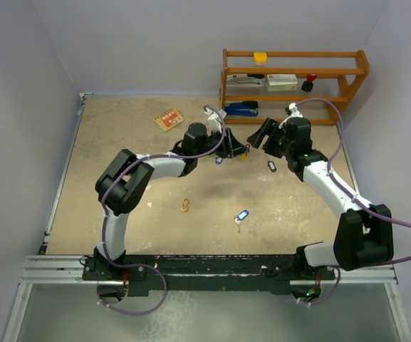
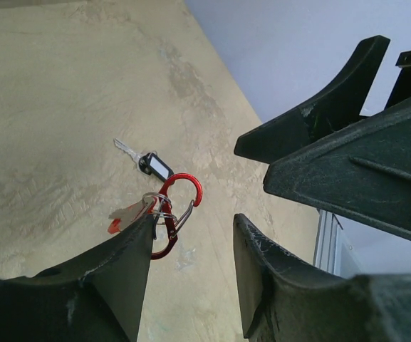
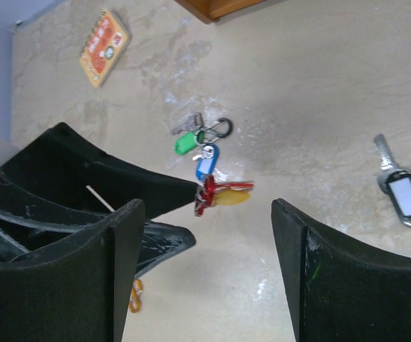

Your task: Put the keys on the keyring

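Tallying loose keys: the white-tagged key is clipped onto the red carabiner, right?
No. The white-tagged key lies loose on the table, well apart from the red carabiner, not clipped onto it. The right wrist view shows this.

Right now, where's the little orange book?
Top view: the orange book lies flat on the far side of the table, left of the wooden shelf.

Five tagged keys show. A green-tagged key (image 3: 184, 142), a blue-tagged key (image 3: 205, 165) and a yellow-tagged key (image 3: 232, 196) cluster at the left gripper (image 1: 239, 148), a white-tagged key (image 3: 403, 192) lies near the right gripper (image 1: 256, 137), and a second blue key (image 1: 242, 214) lies well apart from both. There are three clips, a red clip (image 2: 179, 212) just beside the left gripper's tip, a black clip by the green-tagged key and an orange clip (image 1: 185, 205) well apart from either gripper, plus one booklet (image 1: 169, 119) and one wooden shelf (image 1: 294, 85).
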